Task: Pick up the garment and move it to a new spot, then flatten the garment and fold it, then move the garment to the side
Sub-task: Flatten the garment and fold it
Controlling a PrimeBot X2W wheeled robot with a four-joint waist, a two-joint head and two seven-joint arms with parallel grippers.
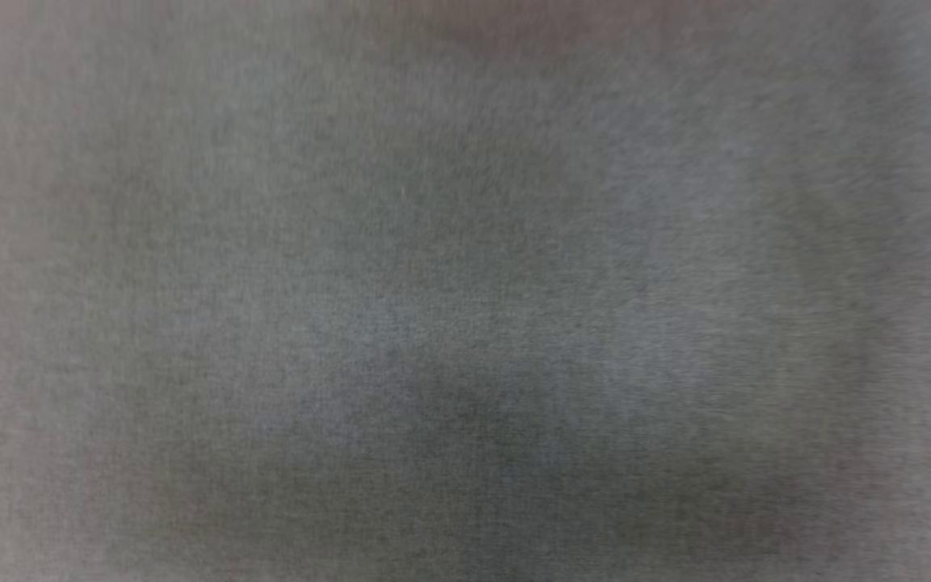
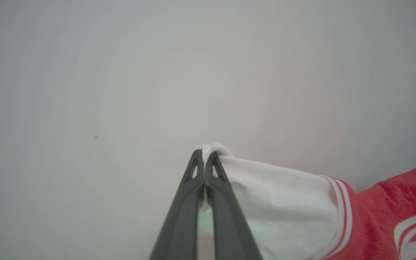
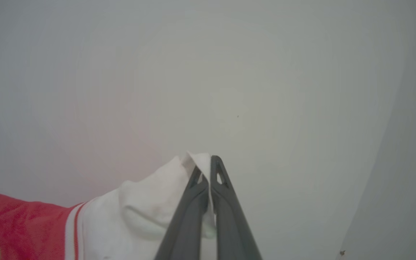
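The head camera looks down at the grey table top, too blurred to tell how it faces the garment (image 2: 287, 202). The left wrist camera looks along the left gripper (image 2: 204, 153), pinched on one white sleeve, with the garment trailing to the lower right. The right wrist camera looks along the right gripper (image 3: 205, 164), the garment at its lower left. Both face a pale surface (image 3: 265, 90) beyond the garment at close range, sharing its red body from opposite ends
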